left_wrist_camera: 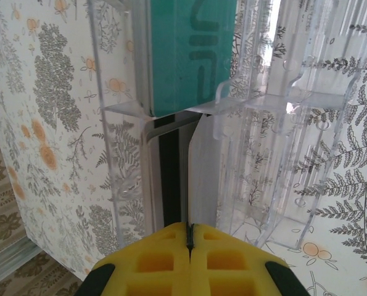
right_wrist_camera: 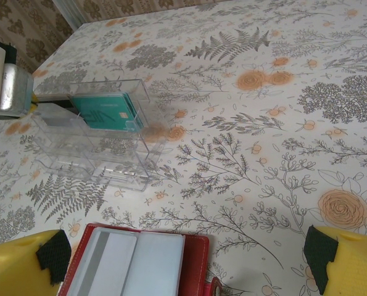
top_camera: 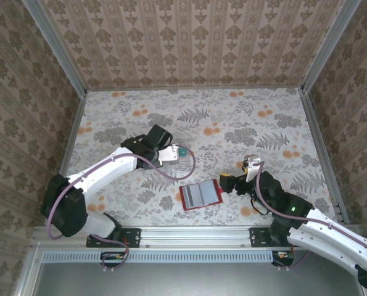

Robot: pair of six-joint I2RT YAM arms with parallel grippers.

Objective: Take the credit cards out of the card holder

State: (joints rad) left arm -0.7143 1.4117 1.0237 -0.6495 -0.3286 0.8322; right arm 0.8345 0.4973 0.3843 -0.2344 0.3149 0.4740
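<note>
The left gripper point(left_wrist_camera: 189, 243) is clenched, its yellow fingers point(left_wrist_camera: 152, 262) pressed flat together. Straight ahead of their tips stands the clear tray point(left_wrist_camera: 276, 154). A teal card point(left_wrist_camera: 189, 55) sits upright in a far slot, and a pale card point(left_wrist_camera: 202, 166) beside a dark strip runs from the seam of the fingers into the tray. I cannot tell whether the tips pinch its edge. The right gripper point(right_wrist_camera: 183, 237) is released, jaws spread wide and holding nothing. The red card holder point(right_wrist_camera: 198, 265) lies open on the flowered table point(right_wrist_camera: 263, 154) between its fingers, closer to the left one. A grey-striped card point(right_wrist_camera: 103, 262) rests in the holder's left pocket.
</note>
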